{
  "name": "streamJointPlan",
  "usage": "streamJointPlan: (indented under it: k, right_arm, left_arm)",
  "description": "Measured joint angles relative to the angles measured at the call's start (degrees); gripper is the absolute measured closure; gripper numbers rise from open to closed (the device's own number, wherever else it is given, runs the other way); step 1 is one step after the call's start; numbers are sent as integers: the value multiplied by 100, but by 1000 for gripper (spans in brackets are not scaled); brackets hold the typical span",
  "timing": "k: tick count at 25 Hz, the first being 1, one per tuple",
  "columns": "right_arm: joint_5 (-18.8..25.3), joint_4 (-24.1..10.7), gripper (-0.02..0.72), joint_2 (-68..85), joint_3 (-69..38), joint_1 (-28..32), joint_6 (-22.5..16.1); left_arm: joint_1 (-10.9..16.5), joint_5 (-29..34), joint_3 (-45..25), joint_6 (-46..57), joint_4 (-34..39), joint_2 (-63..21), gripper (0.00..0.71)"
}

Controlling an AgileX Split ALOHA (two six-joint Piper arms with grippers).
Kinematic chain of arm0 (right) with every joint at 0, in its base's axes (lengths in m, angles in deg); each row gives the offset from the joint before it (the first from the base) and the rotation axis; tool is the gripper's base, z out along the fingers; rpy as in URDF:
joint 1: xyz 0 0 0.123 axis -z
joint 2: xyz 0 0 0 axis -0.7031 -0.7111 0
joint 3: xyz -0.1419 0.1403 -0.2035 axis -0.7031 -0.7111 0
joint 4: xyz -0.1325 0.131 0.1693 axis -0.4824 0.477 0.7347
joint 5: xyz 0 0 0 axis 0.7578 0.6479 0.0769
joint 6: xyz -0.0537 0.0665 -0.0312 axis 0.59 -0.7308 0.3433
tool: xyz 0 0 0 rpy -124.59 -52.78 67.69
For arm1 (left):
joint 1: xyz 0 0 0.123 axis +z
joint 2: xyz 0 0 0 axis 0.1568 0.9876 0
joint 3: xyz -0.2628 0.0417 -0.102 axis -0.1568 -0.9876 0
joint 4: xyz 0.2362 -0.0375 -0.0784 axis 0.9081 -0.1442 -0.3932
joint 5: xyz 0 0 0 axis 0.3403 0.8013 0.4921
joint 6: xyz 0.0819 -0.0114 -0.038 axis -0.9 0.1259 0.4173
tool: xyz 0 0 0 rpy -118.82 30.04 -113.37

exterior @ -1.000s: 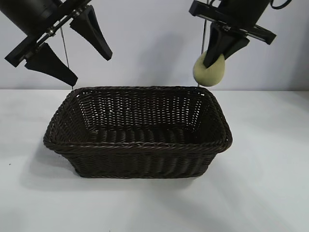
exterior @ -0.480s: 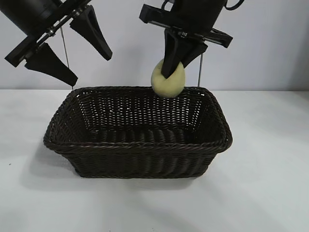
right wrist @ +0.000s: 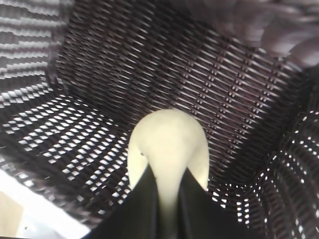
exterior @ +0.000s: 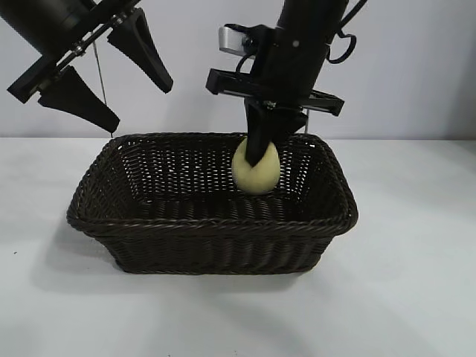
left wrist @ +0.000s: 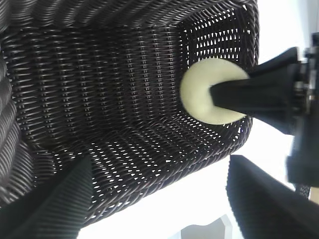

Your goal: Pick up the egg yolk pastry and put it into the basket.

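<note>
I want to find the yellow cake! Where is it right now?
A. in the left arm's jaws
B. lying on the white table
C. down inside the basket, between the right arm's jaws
C: the egg yolk pastry sits between the right gripper's jaws, below the basket's rim.

Pale yellow, matt and plain: egg yolk pastry (exterior: 257, 172), pinched edge-on between black fingertips of right gripper (exterior: 259, 158). Dark brown throughout: basket (exterior: 216, 223) around and below that gripper, woven in tight horizontal ribs, open lattice along upper walls, braided rim. Black as well: left gripper (exterior: 115, 78), off to the side above the basket's corner, smooth tapered fingers. White, unpatterned: table (exterior: 409, 282). Light grey, even: wall (exterior: 201, 44) behind.
</note>
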State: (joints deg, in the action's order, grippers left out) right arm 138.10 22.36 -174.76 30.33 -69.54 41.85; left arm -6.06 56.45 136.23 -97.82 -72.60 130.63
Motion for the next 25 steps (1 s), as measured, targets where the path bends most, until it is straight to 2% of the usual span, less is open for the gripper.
streamJointPlan:
  k: [2, 5, 14, 25]
  right_arm:
    - [0, -6, 209, 43, 0, 0, -49]
    - [0, -6, 169, 260, 0, 0, -60]
    - [10, -22, 164, 1137, 0, 467, -60]
    - [28, 44, 164, 1443, 0, 970, 46]
  left_arm:
    - [0, 4, 0, 0, 0, 0, 168]
    - [0, 4, 0, 0, 0, 0, 168]
    - [0, 48, 0, 0, 0, 0, 168]
    - [0, 53, 0, 0, 0, 0, 168]
